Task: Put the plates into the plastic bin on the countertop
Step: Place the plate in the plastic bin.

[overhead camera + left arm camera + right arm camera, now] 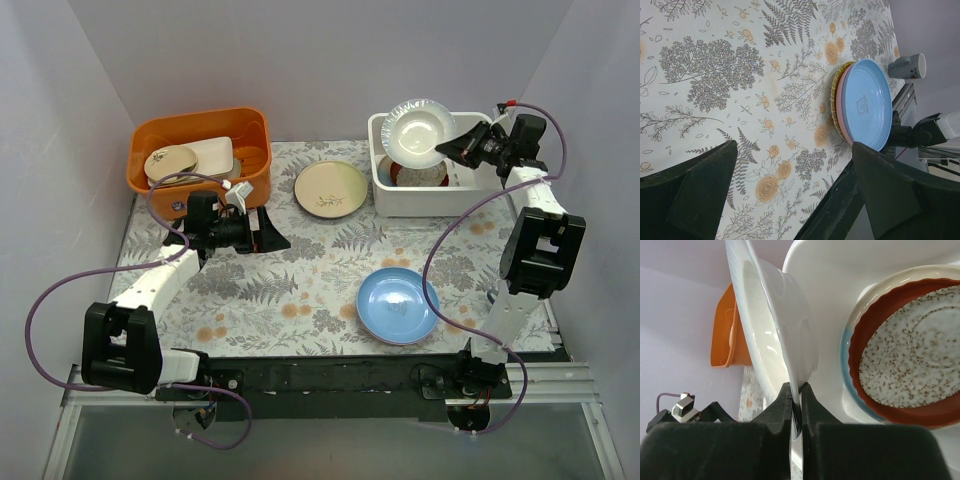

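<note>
My right gripper (452, 148) is shut on the rim of a white scalloped plate (418, 132) and holds it tilted on edge above the white plastic bin (385, 190). The right wrist view shows the jaws (797, 390) pinching this plate (775, 325). A dark red plate (920, 350) lies inside the bin (840, 270) on a cream-and-pale-blue one. A cream leaf-sprig plate (330, 189) lies on the countertop (300, 290). A blue plate (397, 305) tops a pink and a yellow plate (841, 107). My left gripper (262, 232) is open and empty.
An orange tub (200, 150) with cream dishes stands at the back left, just behind my left gripper. A white mug (907, 66) shows beyond the blue plate stack in the left wrist view. The black front edge (330, 375) runs along the near side. Walls close in on three sides.
</note>
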You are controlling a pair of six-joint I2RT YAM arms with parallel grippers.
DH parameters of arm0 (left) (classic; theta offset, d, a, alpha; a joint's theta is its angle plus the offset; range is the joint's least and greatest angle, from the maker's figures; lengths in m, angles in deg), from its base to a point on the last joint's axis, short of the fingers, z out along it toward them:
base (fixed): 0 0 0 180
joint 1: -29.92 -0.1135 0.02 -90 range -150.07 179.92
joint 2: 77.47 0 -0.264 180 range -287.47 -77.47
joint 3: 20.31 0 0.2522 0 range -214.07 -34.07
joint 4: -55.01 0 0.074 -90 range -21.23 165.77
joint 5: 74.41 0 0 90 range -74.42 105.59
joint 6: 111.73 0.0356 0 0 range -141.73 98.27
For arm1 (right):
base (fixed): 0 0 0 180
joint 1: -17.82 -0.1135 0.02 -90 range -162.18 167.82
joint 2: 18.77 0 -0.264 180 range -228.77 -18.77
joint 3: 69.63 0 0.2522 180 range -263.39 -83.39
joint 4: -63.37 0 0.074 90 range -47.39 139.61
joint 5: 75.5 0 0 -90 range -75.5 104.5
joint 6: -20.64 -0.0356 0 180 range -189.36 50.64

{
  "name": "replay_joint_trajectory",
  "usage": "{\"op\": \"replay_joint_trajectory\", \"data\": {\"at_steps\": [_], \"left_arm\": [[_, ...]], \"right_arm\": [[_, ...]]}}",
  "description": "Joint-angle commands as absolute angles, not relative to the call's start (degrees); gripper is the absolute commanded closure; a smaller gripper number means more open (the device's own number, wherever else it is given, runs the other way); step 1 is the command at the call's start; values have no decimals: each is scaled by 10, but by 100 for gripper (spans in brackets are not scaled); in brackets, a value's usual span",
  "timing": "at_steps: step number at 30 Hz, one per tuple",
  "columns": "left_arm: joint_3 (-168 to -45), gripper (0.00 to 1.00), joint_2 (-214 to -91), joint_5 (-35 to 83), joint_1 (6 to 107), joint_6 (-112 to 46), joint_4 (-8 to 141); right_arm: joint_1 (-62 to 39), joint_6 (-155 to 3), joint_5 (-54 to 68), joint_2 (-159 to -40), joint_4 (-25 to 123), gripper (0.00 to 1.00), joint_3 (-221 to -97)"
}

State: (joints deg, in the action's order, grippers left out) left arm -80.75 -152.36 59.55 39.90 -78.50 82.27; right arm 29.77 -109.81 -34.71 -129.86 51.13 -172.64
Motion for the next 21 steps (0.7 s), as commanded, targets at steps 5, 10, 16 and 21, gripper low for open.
{"op": "replay_joint_trajectory", "data": {"at_steps": [5,10,16,21], "left_arm": [[-827,2,-1523,604,401,-778,824],[-826,2,-1523,603,400,-778,824],[-827,2,-1523,603,400,-777,824],[-827,2,-1523,601,401,-777,826]], "right_arm": [[305,-1110,-378,-1332,568,99,-1766],[306,-1087,-368,-1354,540,99,-1772],[307,-1065,-354,-1383,504,99,-1795],[307,-1056,-352,-1396,497,99,-1797]]}}
